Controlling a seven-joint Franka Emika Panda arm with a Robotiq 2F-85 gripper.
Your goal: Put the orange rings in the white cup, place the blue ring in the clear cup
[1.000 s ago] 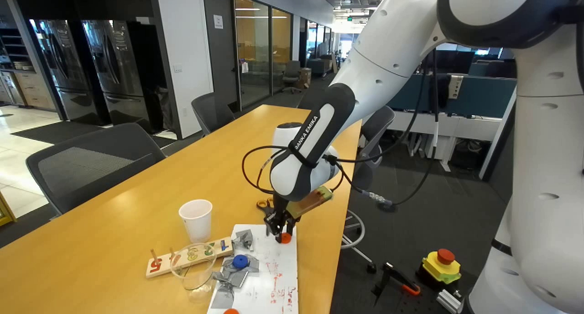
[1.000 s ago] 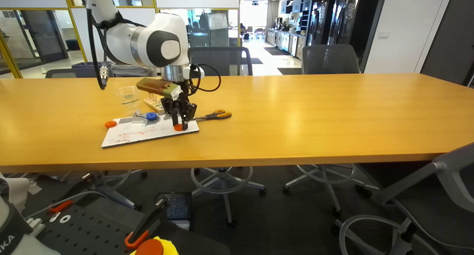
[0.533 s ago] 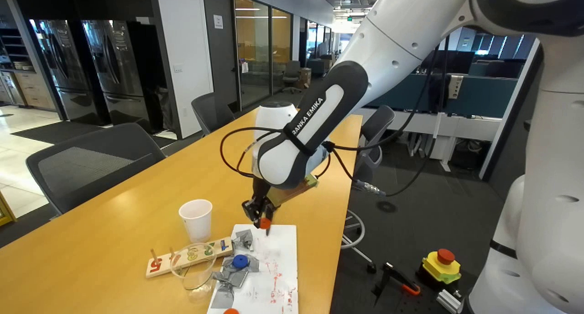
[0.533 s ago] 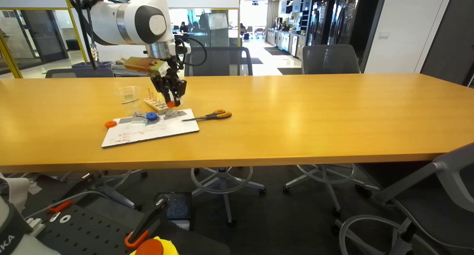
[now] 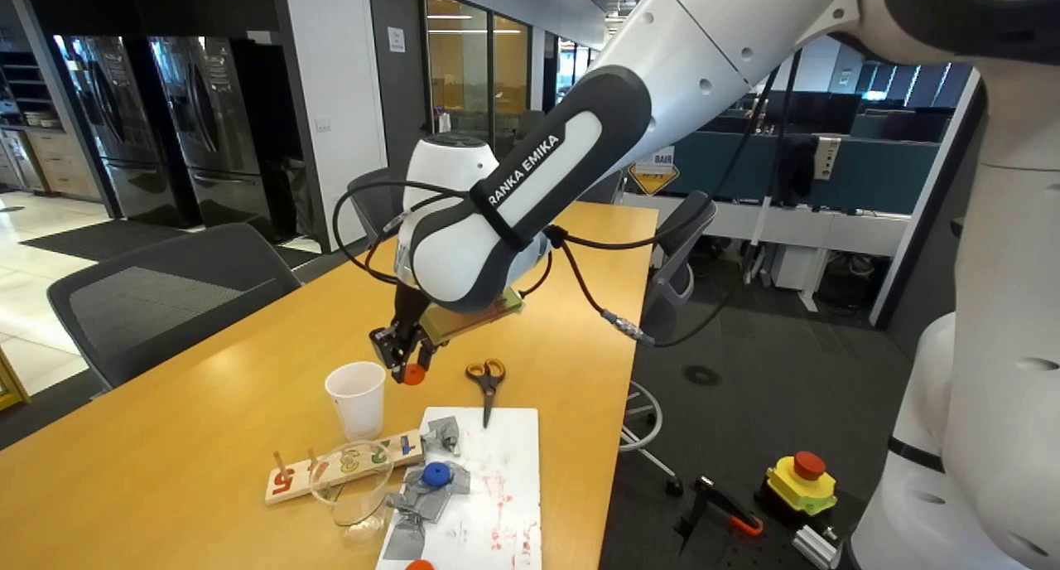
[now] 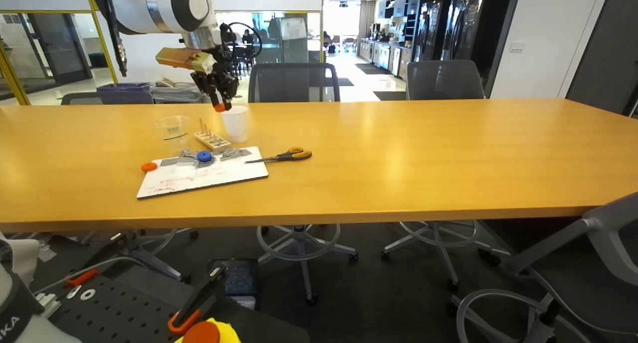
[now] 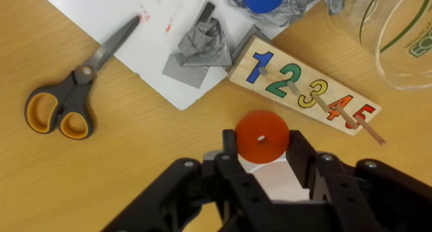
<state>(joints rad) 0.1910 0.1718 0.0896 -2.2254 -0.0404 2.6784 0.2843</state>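
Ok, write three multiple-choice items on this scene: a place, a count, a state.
1. Where is the blue ring?
A) In the clear cup
B) In the white cup
C) On gray tape on the white board

2. How many pegs does the number block carry?
A) Three
B) Five
C) Seven

3. What is the gripper doing?
A) Clamping an orange ring
B) Gripping the scissors
C) Holding nothing

1 C: an exterior view shows it there.
2 B: the wrist view shows a row of five.
3 A: the ring sits between the jaws.
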